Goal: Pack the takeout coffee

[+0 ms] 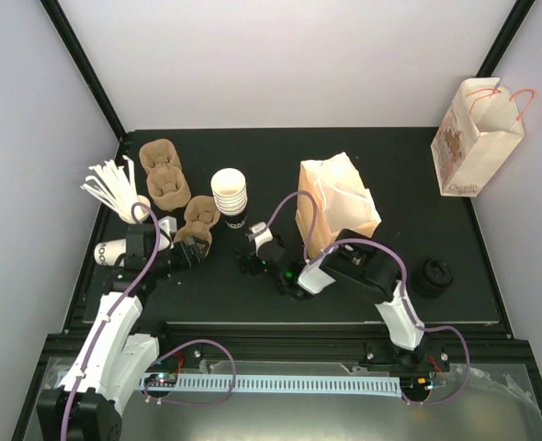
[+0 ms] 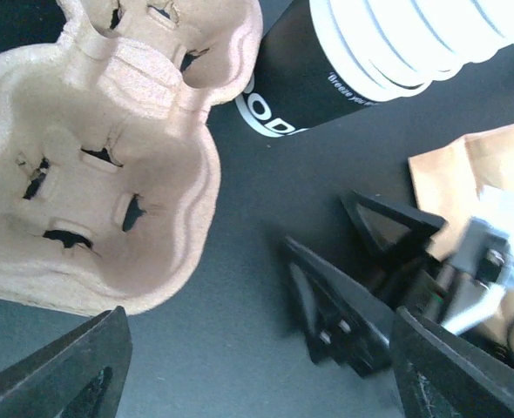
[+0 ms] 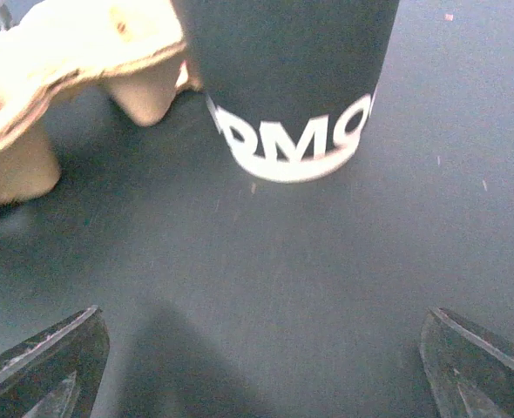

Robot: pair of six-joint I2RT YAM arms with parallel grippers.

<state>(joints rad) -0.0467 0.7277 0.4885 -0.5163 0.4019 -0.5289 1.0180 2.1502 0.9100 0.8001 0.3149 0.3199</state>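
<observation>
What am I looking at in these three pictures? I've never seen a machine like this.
Two robot arms stand at the near edge of a black table, each ending in a two-finger gripper. The overhead picture comes from a fixed camera above and behind them. The other two come from cameras on each wrist, looking past that arm's own fingers.

On the table are a stack of paper cups, brown pulp cup carriers, a crumpled paper bag, black lids and white straws or stirrers. A printed bag stands to the far right.

The left gripper is open beside a carrier. The right gripper is open facing the cup stack. Neither holds anything.
</observation>
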